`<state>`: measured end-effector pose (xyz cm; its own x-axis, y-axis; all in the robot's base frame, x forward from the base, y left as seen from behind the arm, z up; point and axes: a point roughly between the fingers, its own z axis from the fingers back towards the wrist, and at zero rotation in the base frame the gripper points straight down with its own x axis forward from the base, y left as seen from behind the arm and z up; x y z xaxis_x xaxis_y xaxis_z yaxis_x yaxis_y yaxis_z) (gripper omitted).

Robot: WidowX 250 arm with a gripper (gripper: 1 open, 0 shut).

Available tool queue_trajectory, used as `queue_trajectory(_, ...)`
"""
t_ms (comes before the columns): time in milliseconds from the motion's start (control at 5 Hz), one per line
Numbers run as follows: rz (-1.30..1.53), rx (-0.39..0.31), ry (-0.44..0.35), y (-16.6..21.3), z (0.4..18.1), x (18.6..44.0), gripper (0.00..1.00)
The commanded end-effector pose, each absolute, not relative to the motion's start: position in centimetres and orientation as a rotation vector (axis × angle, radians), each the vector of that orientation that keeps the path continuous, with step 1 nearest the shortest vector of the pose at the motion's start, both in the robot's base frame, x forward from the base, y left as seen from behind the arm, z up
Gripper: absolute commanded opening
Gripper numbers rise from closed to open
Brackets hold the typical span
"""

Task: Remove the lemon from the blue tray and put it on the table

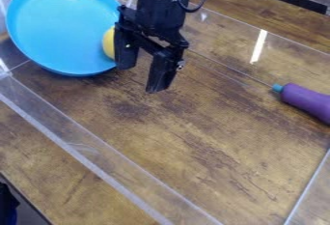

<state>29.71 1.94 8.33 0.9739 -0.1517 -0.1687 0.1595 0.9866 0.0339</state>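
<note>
The blue tray [52, 26] lies tilted at the upper left of the table [194, 123]. The yellow lemon [111, 42] rests inside it against the right rim, partly hidden by the gripper's left finger. My black gripper [141, 67] points down, open, with one finger over the tray's right rim beside the lemon and the other finger over the wood just outside the rim. Nothing is held between the fingers.
A purple elongated object [307, 99] lies at the right edge of the table. Clear plastic walls run along the front edge [116, 156] and the back right. A glare streak [257, 50] shines on the wood.
</note>
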Motion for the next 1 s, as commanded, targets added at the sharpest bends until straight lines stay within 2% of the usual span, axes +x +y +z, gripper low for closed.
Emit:
queue_trajectory(0,-0.153,0.059,0.137,2.7,8.8,30.3,1.00)
queue_trajectory(800,-0.212,0.105,0.126,3.6,7.0,31.7,1.00)
